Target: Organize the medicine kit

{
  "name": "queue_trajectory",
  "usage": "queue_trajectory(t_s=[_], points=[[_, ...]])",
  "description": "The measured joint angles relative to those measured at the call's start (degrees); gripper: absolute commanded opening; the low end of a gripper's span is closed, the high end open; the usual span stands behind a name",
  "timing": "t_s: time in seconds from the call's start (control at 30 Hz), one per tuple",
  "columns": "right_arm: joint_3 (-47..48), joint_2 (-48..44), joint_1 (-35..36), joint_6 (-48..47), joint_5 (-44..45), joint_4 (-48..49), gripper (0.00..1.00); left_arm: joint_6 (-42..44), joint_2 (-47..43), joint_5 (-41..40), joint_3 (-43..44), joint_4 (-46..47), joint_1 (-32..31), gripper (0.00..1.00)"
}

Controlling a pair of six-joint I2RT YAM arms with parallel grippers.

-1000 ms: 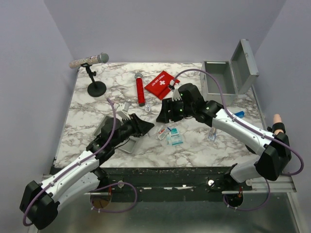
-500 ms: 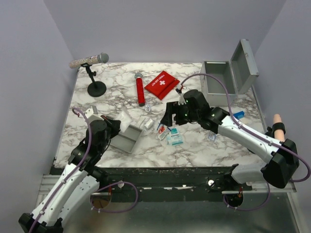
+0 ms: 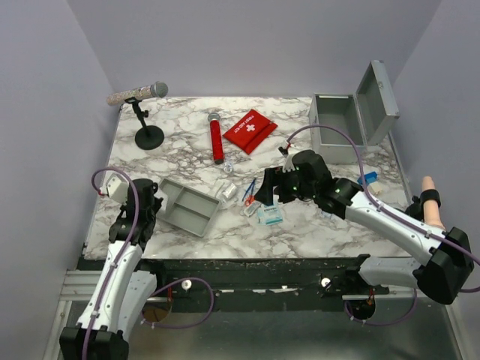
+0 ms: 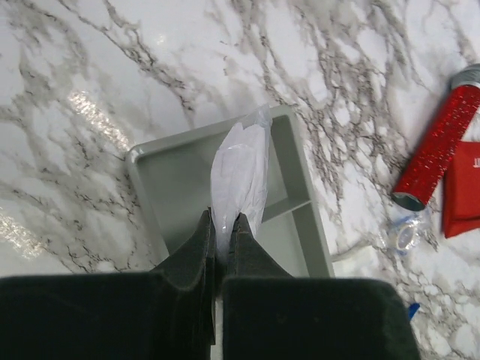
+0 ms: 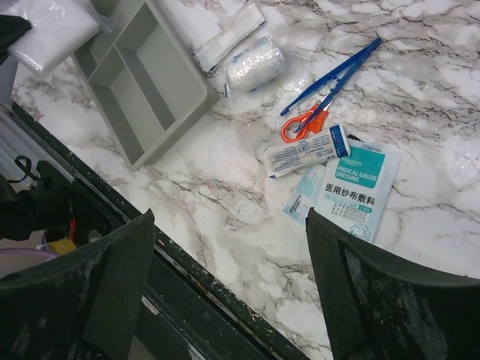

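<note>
Top external view: the medicine kit (image 3: 335,152) sits at the far right corner of the table (image 3: 157,161), with its lid standing open. The left gripper (image 4: 223,223) is pinched tight on a white packet (image 4: 240,165), near the grey tray (image 4: 169,180). The right gripper (image 5: 231,217) is spread wide and holds nothing. It hangs over a gauze pack (image 5: 352,191), blue tweezers (image 5: 334,75) and a bandage roll (image 5: 257,64). A red pouch (image 3: 250,130), a red tube (image 3: 217,141) and a microphone (image 3: 139,93) sit farther back. The table is white marble and the walls are pale purple.

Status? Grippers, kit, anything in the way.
Left gripper shut on white packet, near tray. Right gripper open above gauze pack. Medicine kit open, access unobstructed.
</note>
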Motion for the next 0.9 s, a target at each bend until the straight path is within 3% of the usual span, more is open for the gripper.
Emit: queue_trajectory(t_s=[0.23,0.7,0.73,0.77,0.8,0.83,0.9], points=[[-1.9,-1.9,0.0,-0.1,0.0,0.9,0.89,5.2,6.0,11.1,-1.4,7.4,11.3,0.00],[-2.4,-0.7,0.0,-0.3,-0.4,2.3,0.89,8.9,13.1,23.1,-3.6,18.3,13.8,0.01],[-2.4,-0.7,0.0,-0.3,-0.4,2.3,0.89,8.9,13.3,23.1,-4.2,18.3,14.0,0.08],[-2.4,-0.7,0.0,-0.4,-0.4,2.3,0.89,8.9,13.5,23.1,-4.6,18.1,14.2,0.23],[-2.4,-0.7,0.0,-0.4,-0.4,2.3,0.89,8.9,13.7,23.1,-4.7,17.9,14.4,0.54],[-2.4,-0.7,0.0,-0.5,-0.4,2.3,0.89,9.2,14.2,23.0,-4.8,17.6,14.6,0.69],[-2.4,-0.7,0.0,-0.5,-0.4,2.3,0.89,9.3,14.8,22.8,-4.7,17.1,15.2,0.90]])
